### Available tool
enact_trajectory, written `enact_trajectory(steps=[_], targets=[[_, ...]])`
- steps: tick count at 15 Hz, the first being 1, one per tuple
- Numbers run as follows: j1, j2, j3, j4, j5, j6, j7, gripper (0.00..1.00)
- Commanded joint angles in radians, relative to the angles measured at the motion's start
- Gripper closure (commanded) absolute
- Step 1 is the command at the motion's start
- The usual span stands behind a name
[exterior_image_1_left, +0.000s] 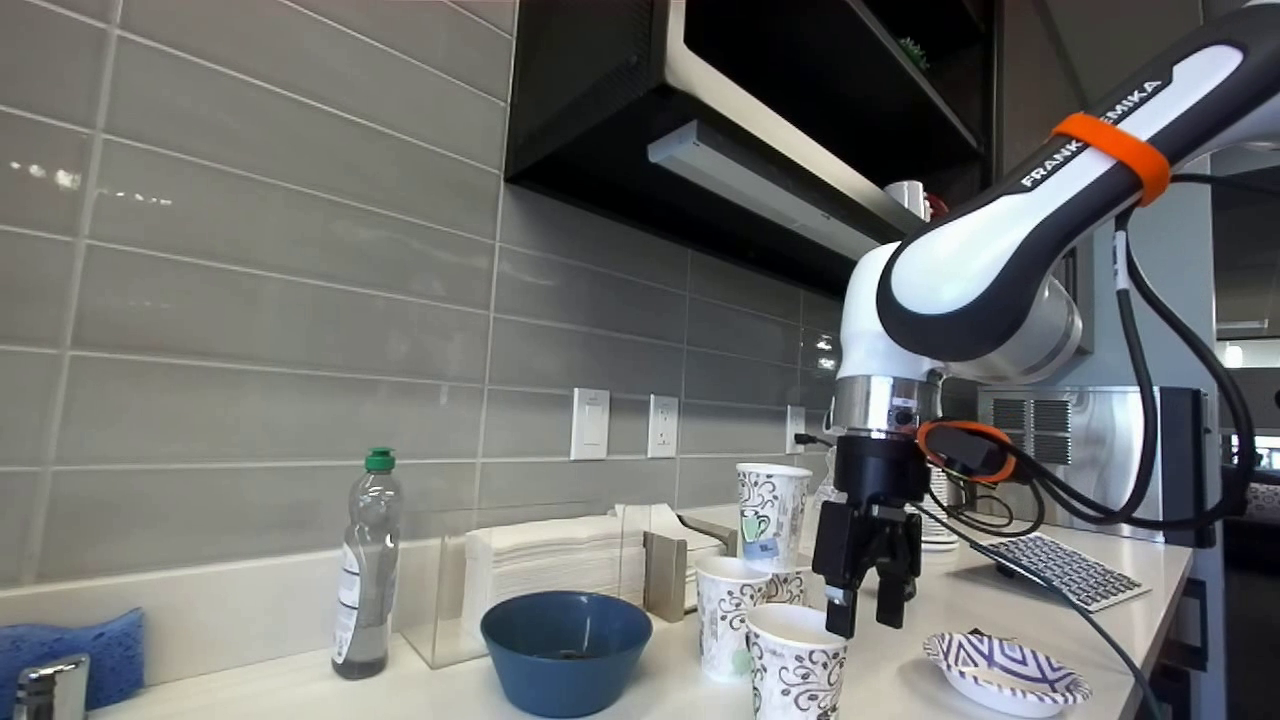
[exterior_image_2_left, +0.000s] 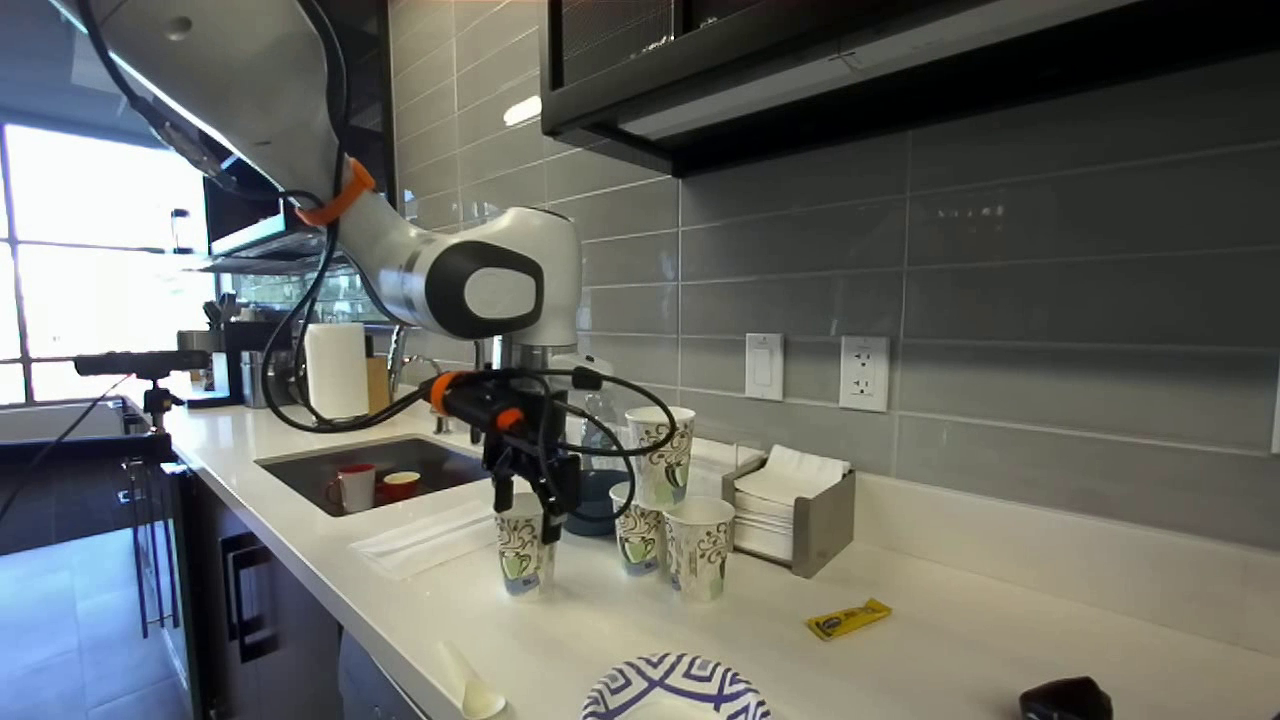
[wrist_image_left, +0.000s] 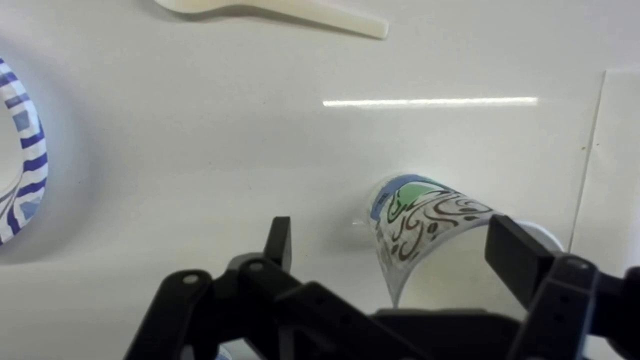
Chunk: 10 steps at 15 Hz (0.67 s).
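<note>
Just an exterior view shows the sponge (exterior_image_1_left: 85, 655), and just an exterior view shows the yellow packet (exterior_image_2_left: 848, 619). The claw (wrist_image_left: 389, 229) is spread wide, gripping nothing. In the wrist view, a cup (wrist_image_left: 435, 225) stands under it, one finger (wrist_image_left: 517, 260) across its top; I can't tell if they touch.

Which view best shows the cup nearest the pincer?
The wrist view: the cup appears largest, printed side and inside visible, though a finger hides some rim. Both exterior views show it smaller, upright; in an exterior view the cup is cropped below.
</note>
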<state>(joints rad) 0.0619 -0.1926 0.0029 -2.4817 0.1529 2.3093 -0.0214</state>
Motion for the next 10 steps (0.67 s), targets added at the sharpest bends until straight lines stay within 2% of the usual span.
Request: enact_trajectory(steps=[1,8,9,10], targets=[[-0.015,0.026,0.001,0.021,0.014,0.010,0.027,0.00],[-0.018,0.044,0.001,0.041,0.024,0.010,0.059,0.00],[-0.018,0.048,0.002,0.045,0.023,0.010,0.063,0.25],[-0.019,0.052,0.002,0.048,0.022,0.009,0.068,0.26]])
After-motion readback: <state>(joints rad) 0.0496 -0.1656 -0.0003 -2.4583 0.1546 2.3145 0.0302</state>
